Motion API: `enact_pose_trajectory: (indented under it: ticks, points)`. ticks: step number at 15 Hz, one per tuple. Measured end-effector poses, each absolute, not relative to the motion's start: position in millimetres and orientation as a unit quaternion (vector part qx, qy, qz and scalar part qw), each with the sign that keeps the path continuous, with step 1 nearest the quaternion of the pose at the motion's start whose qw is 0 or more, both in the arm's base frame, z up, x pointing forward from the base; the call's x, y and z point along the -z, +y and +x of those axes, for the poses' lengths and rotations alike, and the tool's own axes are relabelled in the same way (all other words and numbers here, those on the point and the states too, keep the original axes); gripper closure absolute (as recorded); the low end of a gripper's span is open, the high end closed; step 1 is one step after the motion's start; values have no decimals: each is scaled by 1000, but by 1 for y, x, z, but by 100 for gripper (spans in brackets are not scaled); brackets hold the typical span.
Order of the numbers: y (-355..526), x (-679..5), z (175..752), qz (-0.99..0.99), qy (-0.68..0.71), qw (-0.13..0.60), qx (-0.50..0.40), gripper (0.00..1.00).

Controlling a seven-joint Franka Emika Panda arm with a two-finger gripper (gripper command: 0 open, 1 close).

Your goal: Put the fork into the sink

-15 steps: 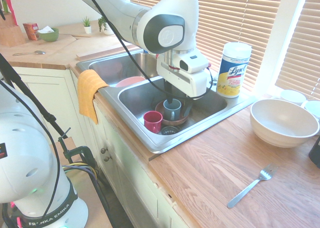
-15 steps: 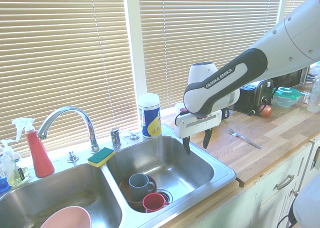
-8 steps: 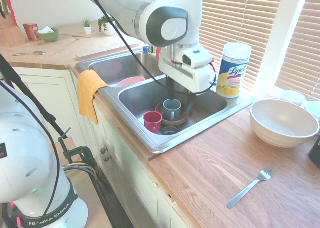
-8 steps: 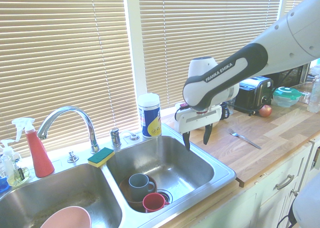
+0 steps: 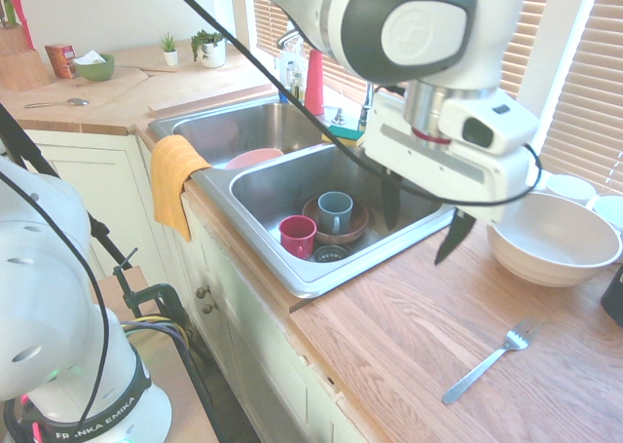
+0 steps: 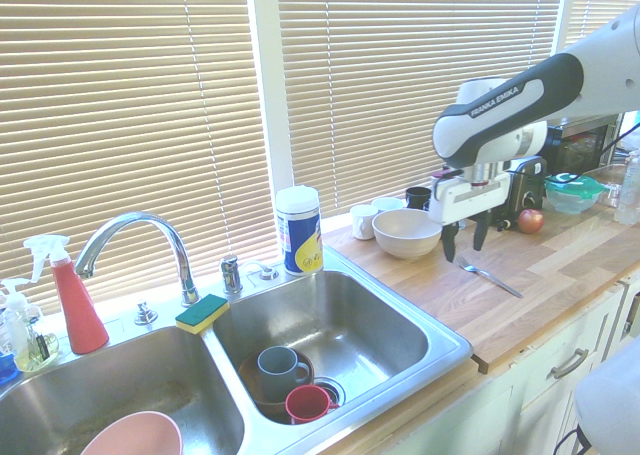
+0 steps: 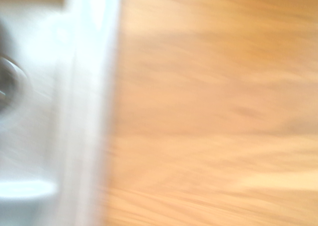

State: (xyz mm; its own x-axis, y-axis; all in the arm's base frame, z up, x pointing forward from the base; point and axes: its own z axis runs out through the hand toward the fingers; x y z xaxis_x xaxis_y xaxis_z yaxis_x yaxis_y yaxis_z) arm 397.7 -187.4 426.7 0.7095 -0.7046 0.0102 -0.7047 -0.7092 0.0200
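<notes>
Second exterior view showed a wooden table (image 6: 520,305) with visible grain, running beside a shiny stainless steel sink (image 6: 440,340) with two rectangular basins and a tall curved chrome faucet (image 6: 140,237). The white arm's gripper (image 6: 465,243) pointed straight down above the table, its two dark fingers (image 6: 450,245) spread apart and holding nothing. Just below and beside it, the fork (image 6: 490,277), slim and silver with a long flat handle, lay flat on the bare wood, well apart from the sink's rim. In the first exterior view the fork (image 5: 487,362) lay near the table's front edge with open wood all around it, and the gripper (image 5: 421,221) hung over the strip between sink (image 5: 321,279) and a round, smooth cream bowl (image 5: 550,237). Inside the near basin sat a grey mug (image 5: 335,211) on a brown dish (image 5: 341,233) and a red cup (image 5: 297,236); a yellow cloth (image 5: 173,178) draped over the sink's front rim. Wrist view was blurred, showing only pale wood grain (image 7: 213,112) meeting the sink's bright metal edge (image 7: 89,107).
</notes>
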Motion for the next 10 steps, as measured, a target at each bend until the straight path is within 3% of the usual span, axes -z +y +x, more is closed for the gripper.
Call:
enact_pose_trajectory:
  ticks: [10]
  points:
    - [-251,-351,405,908,-418,9,-26,0]
